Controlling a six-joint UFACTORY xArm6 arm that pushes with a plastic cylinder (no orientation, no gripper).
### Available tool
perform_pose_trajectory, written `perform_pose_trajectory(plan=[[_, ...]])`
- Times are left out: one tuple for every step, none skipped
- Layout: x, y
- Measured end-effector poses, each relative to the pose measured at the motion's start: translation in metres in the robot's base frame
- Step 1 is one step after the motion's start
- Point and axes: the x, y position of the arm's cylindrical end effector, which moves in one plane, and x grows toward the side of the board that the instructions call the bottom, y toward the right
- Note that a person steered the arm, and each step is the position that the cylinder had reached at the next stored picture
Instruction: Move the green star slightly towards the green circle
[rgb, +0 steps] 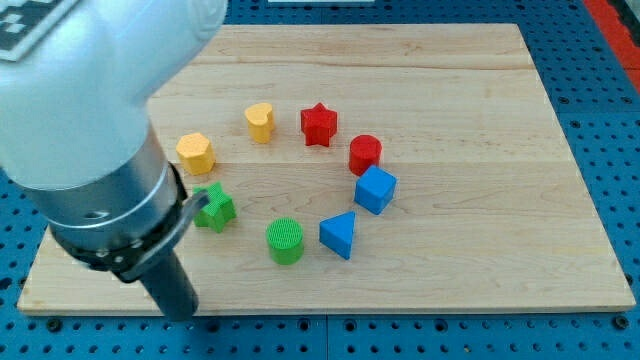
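In the camera view, a pale wooden desk (470, 120) lies on a blue pegboard (600, 120), and 8 small blocks sit on it in a loose ring. Going round from the view's top: a yellow heart-like block (260, 122), a red star (319, 124), a red cylinder (365, 153), a blue cube (375, 189), a blue triangle (339, 234), the green circle (285, 241), the green star (215, 208) and a yellow hexagon (195, 153). The green star lies at the ring's left side, below the yellow hexagon and up and to the left of the green circle, with a clear gap of bare wood between the 2 green blocks. The arm's large white and grey body (95, 130) fills the view's upper left and overlaps the star's left edge. There is no pincer on this arm, so nothing is clenched or released; it ends in a dark rod, and my tip (181, 315) sits near the desk's lower left edge, below and to the left of the green star and well left of the green circle, touching no block.
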Motion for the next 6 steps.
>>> perform_pose_trajectory(plan=[[-0.001, -0.054], [-0.035, -0.104], [-0.106, -0.083], [-0.116, -0.018], [-0.116, 0.016], [-0.121, 0.026]])
